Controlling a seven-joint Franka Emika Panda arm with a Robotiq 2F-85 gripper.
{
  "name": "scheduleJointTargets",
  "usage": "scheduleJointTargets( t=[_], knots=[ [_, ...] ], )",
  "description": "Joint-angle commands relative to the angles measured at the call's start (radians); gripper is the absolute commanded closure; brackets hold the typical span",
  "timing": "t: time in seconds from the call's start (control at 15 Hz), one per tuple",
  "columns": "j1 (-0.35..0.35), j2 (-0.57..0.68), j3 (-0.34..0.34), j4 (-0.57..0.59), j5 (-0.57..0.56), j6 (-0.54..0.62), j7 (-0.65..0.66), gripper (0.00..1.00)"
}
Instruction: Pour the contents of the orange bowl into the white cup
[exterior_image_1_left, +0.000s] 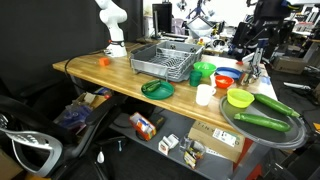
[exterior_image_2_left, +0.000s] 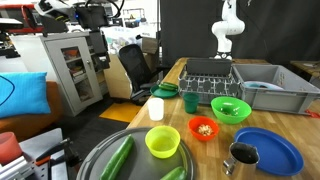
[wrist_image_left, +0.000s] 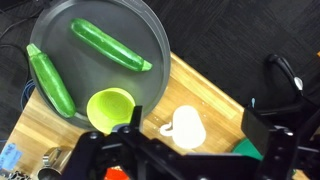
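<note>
The orange bowl (exterior_image_2_left: 204, 128) sits on the wooden table between the green bowl (exterior_image_2_left: 230, 109) and the yellow-green bowl (exterior_image_2_left: 163, 141), with pale bits inside. It also shows in an exterior view (exterior_image_1_left: 226, 84). The white cup (exterior_image_2_left: 156, 108) stands upright near the table edge and shows in both exterior views (exterior_image_1_left: 205, 95). In the wrist view the white cup (wrist_image_left: 185, 127) lies far below, between the fingers of my gripper (wrist_image_left: 196, 122), which is open and empty. My arm (exterior_image_1_left: 113, 25) is high above the table, over the bowl and cup.
A round grey tray (wrist_image_left: 150, 30) holds two cucumbers (wrist_image_left: 110, 45). A blue plate (exterior_image_2_left: 268, 150) and a metal cup (exterior_image_2_left: 243, 155) stand near the orange bowl. A dish rack (exterior_image_2_left: 210, 72), a grey bin (exterior_image_2_left: 272, 88) and a dark green plate (exterior_image_1_left: 157, 89) lie further back.
</note>
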Motion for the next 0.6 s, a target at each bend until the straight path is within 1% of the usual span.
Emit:
scheduleJointTargets(
  t=[0.0,0.07,0.2,0.27,0.53],
  knots=[
    [0.003,0.0,-0.004,0.001,-0.001,-0.002,0.001,0.0],
    [0.003,0.0,-0.004,0.001,-0.001,-0.002,0.001,0.0],
    [-0.016,0.03,-0.019,0.013,0.03,0.019,0.053,0.0],
    [-0.034,0.042,-0.027,0.015,0.035,0.036,0.104,0.0],
    [-0.106,0.107,-0.089,0.02,0.022,0.145,0.218,0.0]
  ],
)
